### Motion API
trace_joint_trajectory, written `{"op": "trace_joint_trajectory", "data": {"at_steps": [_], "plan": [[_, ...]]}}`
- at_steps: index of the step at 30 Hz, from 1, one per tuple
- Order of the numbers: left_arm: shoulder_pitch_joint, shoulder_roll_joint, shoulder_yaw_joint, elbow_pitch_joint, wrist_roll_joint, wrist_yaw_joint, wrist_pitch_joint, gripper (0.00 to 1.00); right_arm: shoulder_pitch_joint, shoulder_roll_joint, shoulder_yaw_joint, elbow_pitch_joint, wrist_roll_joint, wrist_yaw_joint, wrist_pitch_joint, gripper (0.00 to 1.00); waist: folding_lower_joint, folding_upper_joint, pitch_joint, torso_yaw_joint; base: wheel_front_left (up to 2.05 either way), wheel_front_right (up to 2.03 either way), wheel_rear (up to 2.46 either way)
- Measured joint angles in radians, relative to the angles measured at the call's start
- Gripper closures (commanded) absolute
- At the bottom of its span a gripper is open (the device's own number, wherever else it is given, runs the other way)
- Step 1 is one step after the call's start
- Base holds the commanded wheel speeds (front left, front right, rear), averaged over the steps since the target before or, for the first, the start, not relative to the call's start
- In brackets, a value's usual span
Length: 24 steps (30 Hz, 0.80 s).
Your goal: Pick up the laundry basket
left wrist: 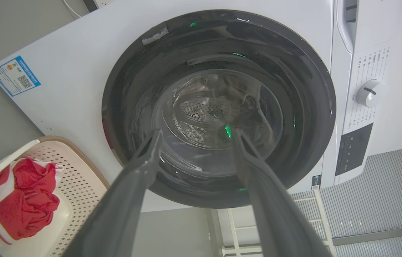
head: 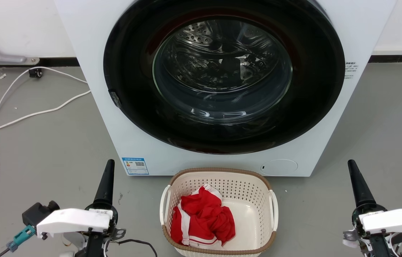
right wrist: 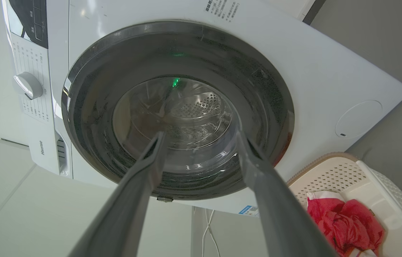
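On the grey floor, just before the white front-loading washing machine with its round dark glass door, stands the cream-white perforated plastic laundry basket with a brown woven-look rim and white side handles; a crumpled red-and-white garment lies in its left part; the left gripper hangs to the basket's left and the right gripper to its right, both well apart from it, long dark fingers pointing toward the machine; each claw is spread wide with nothing between its fingers; thin white cables trail over the floor at far left.
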Motion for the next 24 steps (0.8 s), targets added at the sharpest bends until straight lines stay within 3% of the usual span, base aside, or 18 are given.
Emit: {"op": "trace_joint_trajectory", "data": {"at_steps": [13,24], "plan": [[-0.011,0.0,-0.034,-0.019,0.299,0.023,-0.045,0.0,0.007,0.005,-0.014,-0.024,-0.365,0.0,-0.046,0.0,0.0,0.0,-0.002,0.003,0.0,0.0,0.0],[-0.018,0.0,-0.071,-0.004,0.496,0.045,-0.08,0.0,0.018,0.006,-0.014,-0.032,-0.545,0.0,-0.067,0.0,0.0,0.0,-0.002,0.004,0.0,0.0,0.0]]}}
